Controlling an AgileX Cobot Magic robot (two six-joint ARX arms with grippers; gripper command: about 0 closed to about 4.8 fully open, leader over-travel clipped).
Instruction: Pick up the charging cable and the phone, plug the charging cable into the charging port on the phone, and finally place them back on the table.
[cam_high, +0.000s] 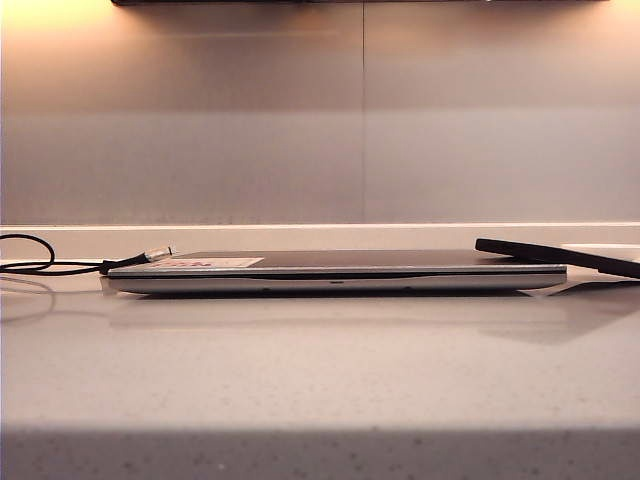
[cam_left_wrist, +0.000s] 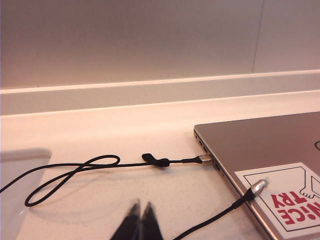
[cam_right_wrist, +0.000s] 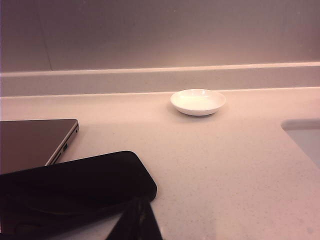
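Note:
The charging cable (cam_high: 60, 266) lies on the table (cam_high: 320, 380) at the left, its silvery plug tip (cam_high: 160, 254) resting on the closed laptop's lid. In the left wrist view that tip (cam_left_wrist: 258, 187) sits beside a red-lettered sticker, and my left gripper (cam_left_wrist: 141, 206) is shut and empty just short of the cord (cam_left_wrist: 210, 220). The phone (cam_high: 560, 256), a thin black slab, leans on the laptop's right end. My right gripper (cam_right_wrist: 142, 204) is shut and empty at the phone's (cam_right_wrist: 75, 185) near corner. The charging port does not show. Neither gripper appears in the exterior view.
The silver-grey laptop (cam_high: 335, 272) lies flat mid-table. A second black cord (cam_left_wrist: 100, 164) is plugged into its side (cam_left_wrist: 205, 159). A small white dish (cam_right_wrist: 198, 101) stands near the back wall. A recessed basin edge (cam_right_wrist: 302, 131) lies beyond the phone, and a pale object (cam_left_wrist: 20, 170) past the cords.

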